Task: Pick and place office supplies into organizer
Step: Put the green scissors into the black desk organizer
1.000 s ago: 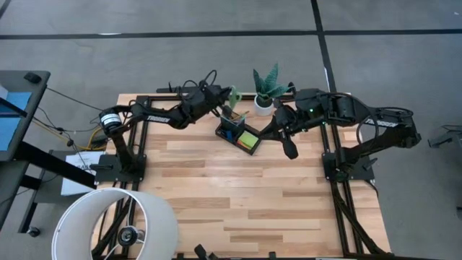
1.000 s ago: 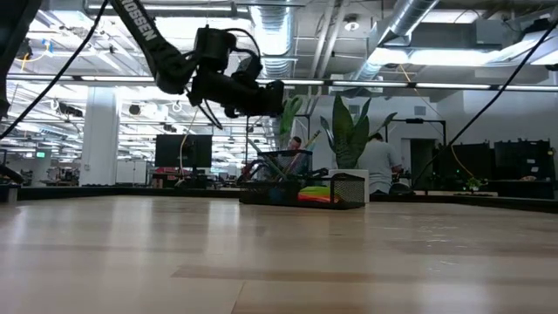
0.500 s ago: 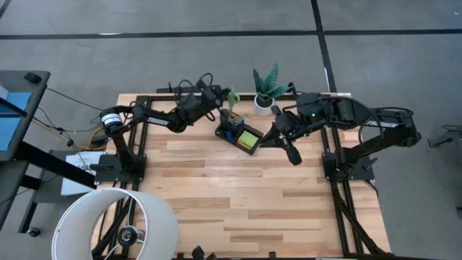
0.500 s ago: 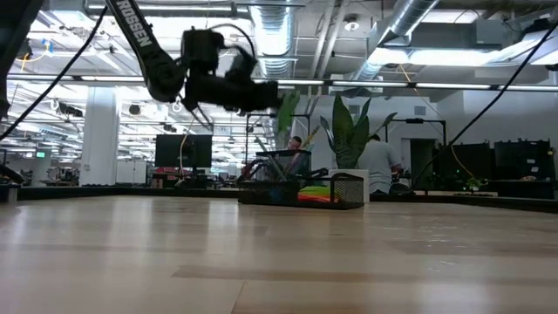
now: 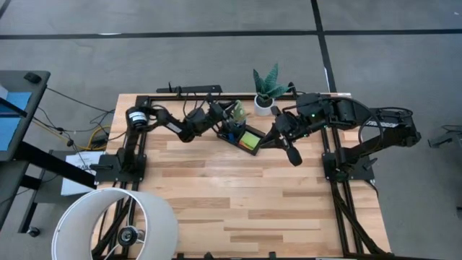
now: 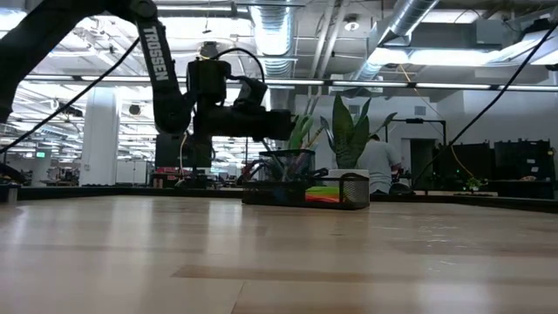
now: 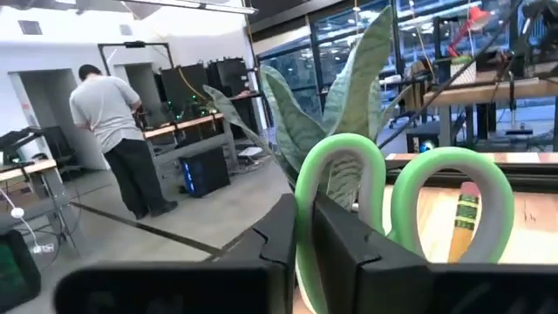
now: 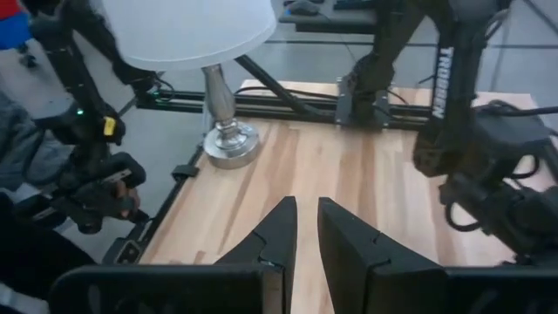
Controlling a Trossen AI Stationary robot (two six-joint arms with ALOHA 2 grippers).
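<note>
Pale wooden planks made up the worktop [image 5: 238,195], framed by black rails, with an open workshop of desks and monitors showing behind it in the low view. Near the far edge sat the small black rectangular mesh organizer [image 5: 240,135], which held a lime-green sticky-note pad [image 5: 250,140] in one compartment and several upright pens in another; which pen stood where could not be told. Just behind the organizer stood a white pot with a spiky green plant [image 5: 266,88].

From the left, the left pincer [image 5: 222,115] reached in over the organizer's far-left end. Its fingers were clamped on the green-handled scissors [image 7: 397,205], whose two rounded green loops filled the left wrist view right beyond the fingertips, with a yellow pencil [image 7: 465,218] showing through one loop. In the low view the same pincer [image 6: 281,125] hung above the organizer [image 6: 305,190], clear of the worktop.

On the other side, the right pincer [image 5: 289,150] hovered just to the right of the organizer, pointing toward the left side of the worktop. Its two dark fingers [image 8: 277,235] stood close together with a narrow gap between them and held nothing.

At the worktop's near-left corner stood a lamp with a white drum shade [image 5: 119,224]. A person [image 7: 118,139] in a grey shirt stood at a desk far off in the room.
</note>
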